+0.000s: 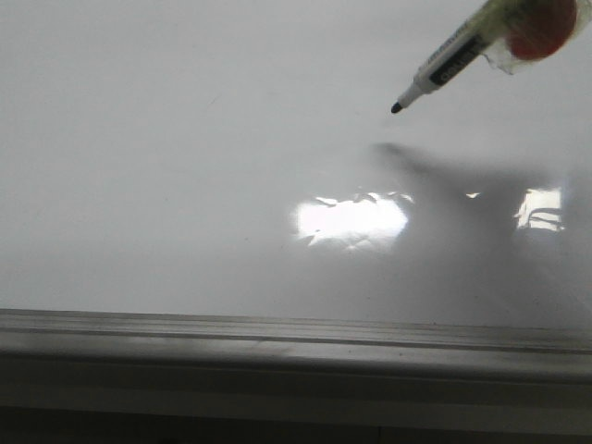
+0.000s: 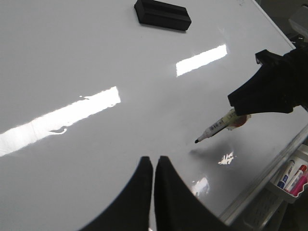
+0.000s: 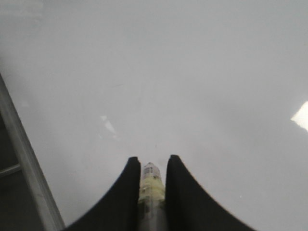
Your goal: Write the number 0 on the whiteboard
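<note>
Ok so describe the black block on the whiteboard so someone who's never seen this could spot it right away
Start from the big glossy whiteboard, seen from the left wrist. The black block lies flat on it, well away from the marker in the right claw. It is the only solid dark rectangle resting on the white surface.

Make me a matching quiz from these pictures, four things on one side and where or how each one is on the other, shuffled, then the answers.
1. marker
2. eraser
3. left gripper
4. spare markers

A. fingers shut, holding nothing
B. in a tray beside the board's rail
C. lying flat on the whiteboard
D. held in the right gripper, cap off, tip just above the board

Pairs: 1-D, 2-C, 3-A, 4-B
</note>
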Tool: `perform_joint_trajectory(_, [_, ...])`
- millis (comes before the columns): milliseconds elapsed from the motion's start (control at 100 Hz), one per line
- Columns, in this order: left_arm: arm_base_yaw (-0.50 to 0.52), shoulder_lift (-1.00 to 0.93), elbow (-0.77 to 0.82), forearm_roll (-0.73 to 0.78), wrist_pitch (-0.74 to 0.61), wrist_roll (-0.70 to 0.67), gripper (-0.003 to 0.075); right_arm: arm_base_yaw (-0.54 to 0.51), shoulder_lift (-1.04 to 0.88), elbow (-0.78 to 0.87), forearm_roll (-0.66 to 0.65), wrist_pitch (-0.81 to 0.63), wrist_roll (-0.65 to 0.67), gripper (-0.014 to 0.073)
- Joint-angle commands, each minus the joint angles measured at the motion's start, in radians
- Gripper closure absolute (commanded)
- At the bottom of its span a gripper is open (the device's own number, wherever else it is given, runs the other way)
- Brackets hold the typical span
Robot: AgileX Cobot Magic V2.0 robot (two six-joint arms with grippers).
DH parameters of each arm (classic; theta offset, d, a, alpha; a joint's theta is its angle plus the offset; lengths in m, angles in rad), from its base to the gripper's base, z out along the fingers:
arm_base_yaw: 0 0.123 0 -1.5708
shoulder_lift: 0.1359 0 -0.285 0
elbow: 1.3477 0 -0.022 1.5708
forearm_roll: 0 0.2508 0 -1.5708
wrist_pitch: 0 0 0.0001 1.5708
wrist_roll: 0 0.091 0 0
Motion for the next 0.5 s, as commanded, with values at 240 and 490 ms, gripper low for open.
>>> perform_joint_trajectory(240, [-0.001, 0.010, -0.024, -0.021, -0.069, -0.013, 0.0740, -0.006, 0.080, -0.027, -0.017, -0.186, 0.005, 0.0642])
perform_joint_trajectory(490, [-0.001, 0.010, -0.024, -0.029, -0.069, -0.013, 0.0740, -0.006, 0.122, -0.027, -0.037, -0.228, 0.005, 0.0642])
